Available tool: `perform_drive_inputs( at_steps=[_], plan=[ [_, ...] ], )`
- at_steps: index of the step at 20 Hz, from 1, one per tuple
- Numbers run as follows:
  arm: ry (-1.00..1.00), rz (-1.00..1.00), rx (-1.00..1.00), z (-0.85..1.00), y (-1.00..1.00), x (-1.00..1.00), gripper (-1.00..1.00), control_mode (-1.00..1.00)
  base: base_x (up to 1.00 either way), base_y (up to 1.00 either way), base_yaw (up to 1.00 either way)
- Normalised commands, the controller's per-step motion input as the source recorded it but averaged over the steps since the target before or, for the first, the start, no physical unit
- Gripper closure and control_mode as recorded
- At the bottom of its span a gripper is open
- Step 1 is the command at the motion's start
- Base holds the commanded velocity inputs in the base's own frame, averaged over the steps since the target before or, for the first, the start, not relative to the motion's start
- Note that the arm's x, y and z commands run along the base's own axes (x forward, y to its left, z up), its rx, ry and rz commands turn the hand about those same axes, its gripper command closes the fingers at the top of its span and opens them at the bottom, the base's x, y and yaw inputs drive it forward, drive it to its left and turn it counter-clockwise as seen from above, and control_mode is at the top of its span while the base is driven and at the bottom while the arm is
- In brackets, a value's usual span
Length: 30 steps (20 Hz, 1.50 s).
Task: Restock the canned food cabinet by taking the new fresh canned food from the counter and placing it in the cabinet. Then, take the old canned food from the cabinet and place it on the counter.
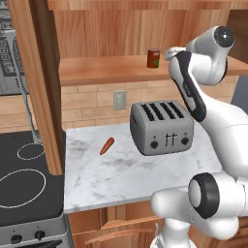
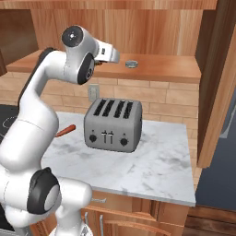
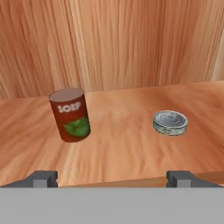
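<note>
Kitchen w/ wood wall cabinet (image 1: 111, 34) over a white marble table (image 1: 126, 174); stovetop (image 1: 24, 179) at left, toaster (image 1: 161, 127) mid-table, carrot (image 1: 107, 146) lying on the marble left of the toaster.

Progress, judged from how things lie: first half looks done. Flat silver tin (image 3: 170, 122) already sits on the cabinet shelf (image 3: 122, 144), right of the red can (image 3: 70, 114) in the hand view, the two well apart, neither touching anything else. Right base view shows the tin (image 2: 131, 64) on the shelf just past the robot's hand. No tin left on the table.

Second half not yet done: red can (image 1: 153, 58) stands upright on the shelf, about midway between front edge and back panel, untouched.

End effector (image 3: 113, 178): fingers spread wide, nothing between them, both tips near the shelf's front edge, facing into the cabinet. Can is to the left of centre, farther in than the tips.

Left to do, prob.: line up on the can, reach in, close on it, lift out, set it on the marble — free space near the front or right of the toaster.
</note>
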Motion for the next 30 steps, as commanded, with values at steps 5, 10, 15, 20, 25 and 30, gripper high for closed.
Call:
perform_drive_inputs(
  at_steps=[5, 10, 15, 20, 25, 30],
  plan=[
    [0.00, 0.00, 0.00, 0.00, 0.61, -0.16, -1.00, -1.00, 0.00, 0.00, 0.00],
    [0.06, 0.00, -0.01, 0.00, 0.07, 0.21, -1.00, -1.00, 0.00, 0.00, 0.00],
    [0.05, 0.00, -0.02, 0.00, 0.15, 0.30, -1.00, -1.00, 0.00, 0.00, 0.00],
    [0.04, 0.00, -0.03, 0.00, 0.21, 0.32, -1.00, -1.00, 0.00, 0.00, 0.00],
    [0.00, 0.00, 0.00, -0.01, 0.01, 0.37, -1.00, -1.00, 0.00, 0.00, 0.00],
    [0.00, 0.00, 0.00, -0.01, 0.00, 0.58, -1.00, -1.00, 0.00, 0.00, 0.00]
  ],
)
